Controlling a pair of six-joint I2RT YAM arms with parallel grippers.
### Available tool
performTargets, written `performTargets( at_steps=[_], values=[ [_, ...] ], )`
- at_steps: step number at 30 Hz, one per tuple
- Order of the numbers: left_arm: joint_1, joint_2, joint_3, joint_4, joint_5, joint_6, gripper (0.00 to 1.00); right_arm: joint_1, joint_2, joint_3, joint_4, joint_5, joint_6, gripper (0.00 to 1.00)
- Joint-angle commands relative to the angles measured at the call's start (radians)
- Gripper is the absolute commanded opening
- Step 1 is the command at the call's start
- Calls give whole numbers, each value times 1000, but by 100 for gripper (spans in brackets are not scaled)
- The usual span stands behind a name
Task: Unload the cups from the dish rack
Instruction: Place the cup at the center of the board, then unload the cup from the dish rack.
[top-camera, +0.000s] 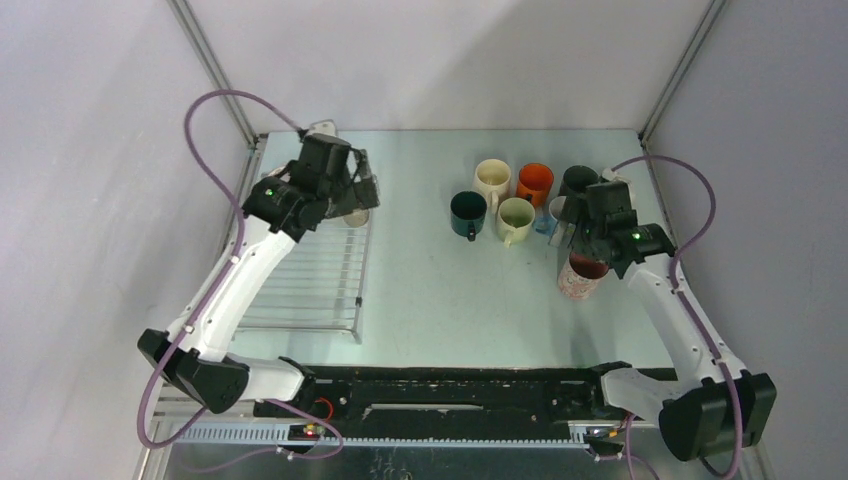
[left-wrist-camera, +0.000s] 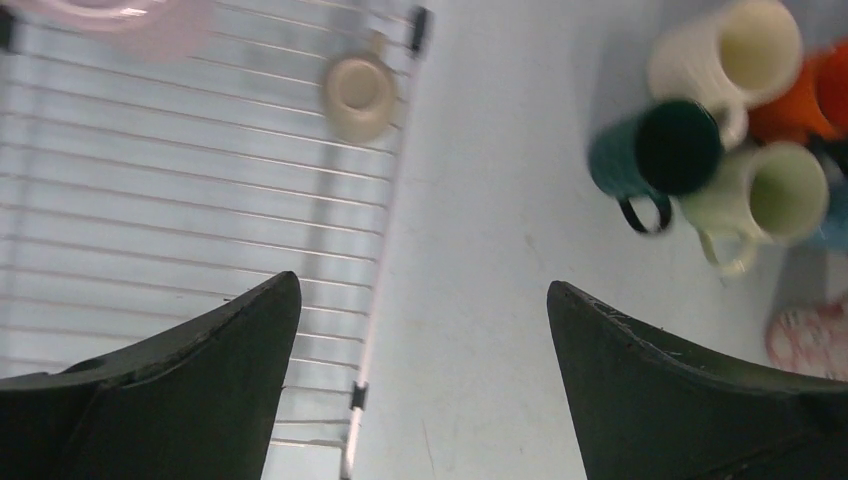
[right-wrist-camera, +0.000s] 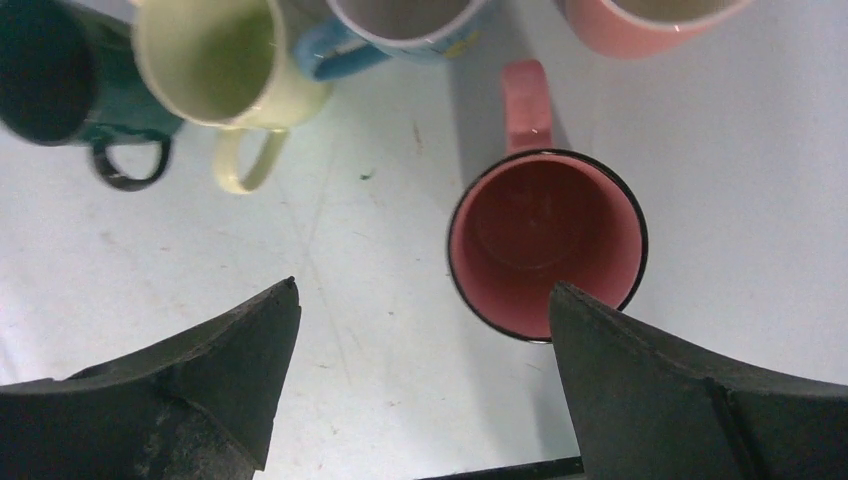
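Both arms are stretching forward, the right gripper (right-wrist-camera: 425, 290) hanging released over the pink ceramic mug (right-wrist-camera: 545, 240), the left gripper (left-wrist-camera: 420, 290) gaping above the silver wire dish rack (left-wrist-camera: 150, 200).

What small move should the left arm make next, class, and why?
Probably shift the open, empty left gripper over the beige cup, which is still on the dish rack near its edge; in the wrist view the cup lies ahead and off-centre, not between its jaws.

Left on the table (top-camera: 440, 290), silver wire dish rack (top-camera: 315, 270); right, well apart, cluster of mixed-colour cups (top-camera: 515, 218).
In the rack's far right corner, small beige cup (left-wrist-camera: 358, 95), possibly a pale pink cup (left-wrist-camera: 130, 15) left of it; before the cluster, speckled pink mug (top-camera: 580, 275).
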Motion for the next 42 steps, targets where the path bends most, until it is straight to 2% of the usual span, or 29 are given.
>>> performTargets(
  at_steps=[1,4,8,12,14,19,25,30,37,42],
  values=[
    [114,1,67,-84,-208,-98,100,53,-48,106,-29,-21,-33,100],
    [226,-1,25,-60,-229,-144,100,100,-41,148,-26,-45,-34,100],
    [386,-1,-35,22,-145,-220,100,183,-10,194,-15,-50,-31,99],
    [542,31,-53,89,-56,-371,100,256,18,219,2,-56,-30,100],
    [591,53,-62,111,-55,-474,100,283,28,218,11,-60,-32,100],
    [646,140,-44,120,-99,-691,100,312,46,218,24,-81,-46,100],
    [715,261,-37,145,-74,-861,100,325,63,218,38,-114,-73,100],
    [773,364,-7,175,-23,-922,99,325,64,218,43,-127,-87,100],
    [795,531,137,122,22,-963,91,327,75,219,61,-141,-94,100],
    [805,599,181,127,75,-999,85,326,83,218,66,-146,-99,100]
  ],
)
